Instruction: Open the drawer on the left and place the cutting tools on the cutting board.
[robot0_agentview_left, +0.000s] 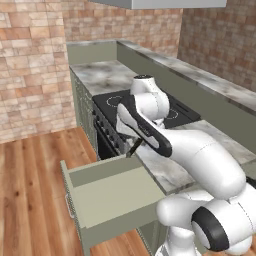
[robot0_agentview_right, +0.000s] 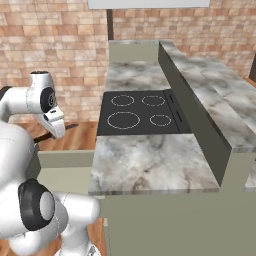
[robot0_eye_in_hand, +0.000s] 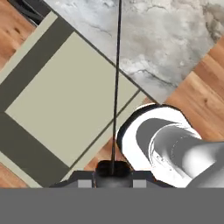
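Gripper clamped on thin dark knife, blade pointing away w/ tip over marble counter. Below: sage-green drawer pulled open, beside black cooktop.

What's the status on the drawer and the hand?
Hand shut on thin dark knife-like tool, lifted above wide sage-green drawer. Drawer pulled open. Nothing in the way.

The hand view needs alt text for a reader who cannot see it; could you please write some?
The gripper holds a thin dark knife-like tool that runs up the picture, above the open sage-green drawer and the marble counter; wooden floor lies beyond.
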